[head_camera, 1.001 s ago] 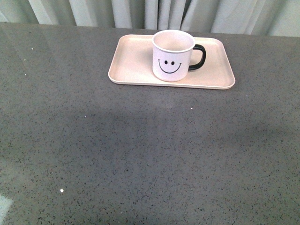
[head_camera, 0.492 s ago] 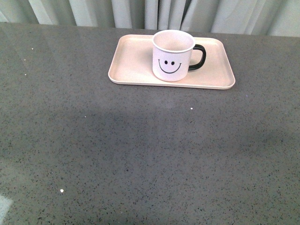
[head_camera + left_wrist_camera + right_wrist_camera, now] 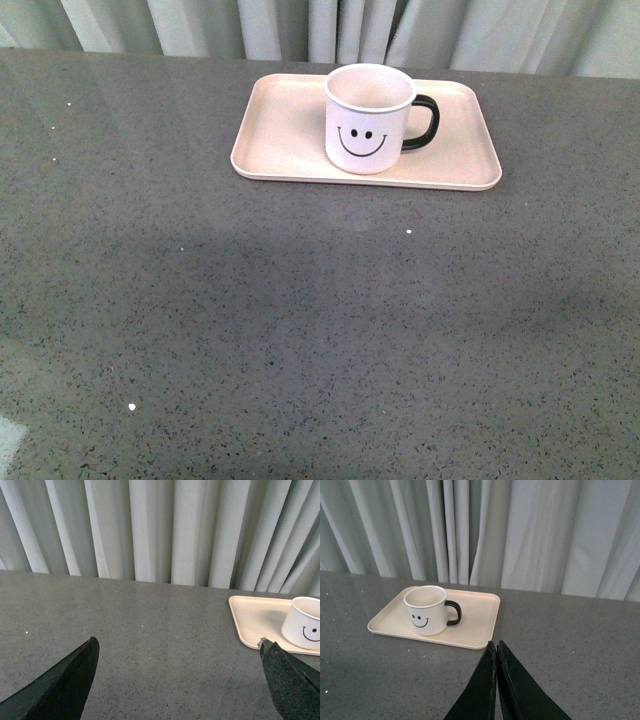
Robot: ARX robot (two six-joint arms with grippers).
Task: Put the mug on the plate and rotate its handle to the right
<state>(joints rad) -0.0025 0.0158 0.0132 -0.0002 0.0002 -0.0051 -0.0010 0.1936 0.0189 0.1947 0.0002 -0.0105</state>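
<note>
The mug is being carried upright by the plate with its handle pointing right, well beyond the pressed-together right tool (left tool spread wide).

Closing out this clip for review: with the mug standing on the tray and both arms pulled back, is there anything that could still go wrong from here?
Little, it seems. The mug stands upright on the plate, handle pointing right. It sits close to the plate's near rim, so a nudge could tip it over the edge. The right gripper, shut, points roughly toward the plate; a forward move might push it. The left gripper is open, well clear.
</note>
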